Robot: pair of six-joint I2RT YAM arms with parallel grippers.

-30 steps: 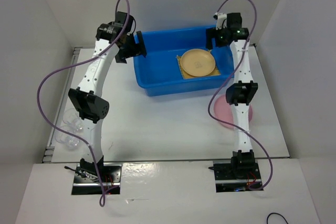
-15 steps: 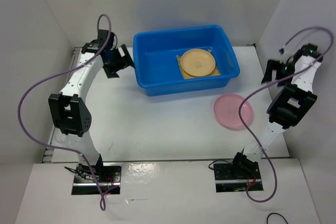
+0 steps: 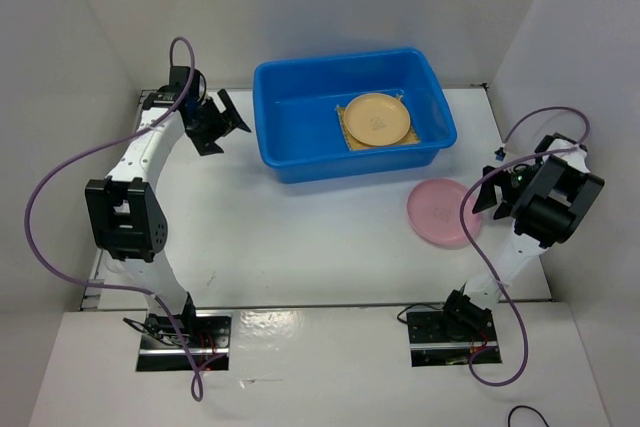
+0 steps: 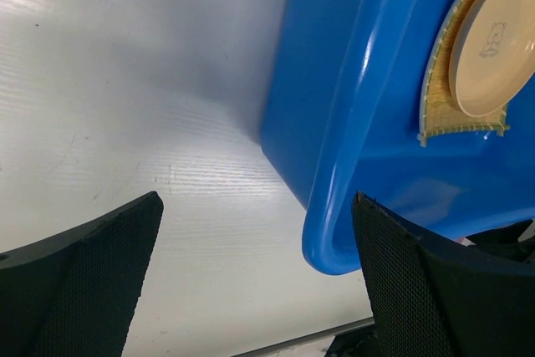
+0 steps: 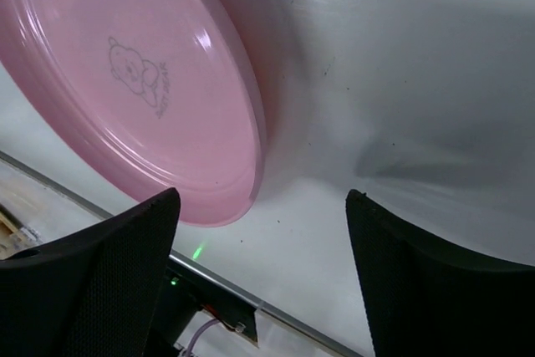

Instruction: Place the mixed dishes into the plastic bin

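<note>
The blue plastic bin [image 3: 300, 137] stands at the back middle of the table. Inside it a tan-orange plate [image 3: 377, 119] lies on a woven bamboo mat [image 3: 349, 137]; the left wrist view shows both, plate [image 4: 493, 39] and mat [image 4: 439, 81], past the bin's rim [image 4: 351, 123]. A pink plate [image 3: 440, 212] lies flat on the table in front of the bin's right corner. My left gripper [image 3: 222, 125] hangs open just left of the bin, holding nothing [image 4: 255, 232]. My right gripper [image 3: 490, 185] is open at the pink plate's right edge [image 5: 125, 64], with the plate's rim between its fingers [image 5: 261, 206].
White walls close in the table at the back, left and right. A metal strip [image 5: 276, 311] runs along the table's edge by the right gripper. Both arms' purple cables loop out over the sides.
Both arms have drawn back from the bin. The left gripper moved left, off the bin's left wall. The right arm swung out to the right, then came down beside the pink plate.
</note>
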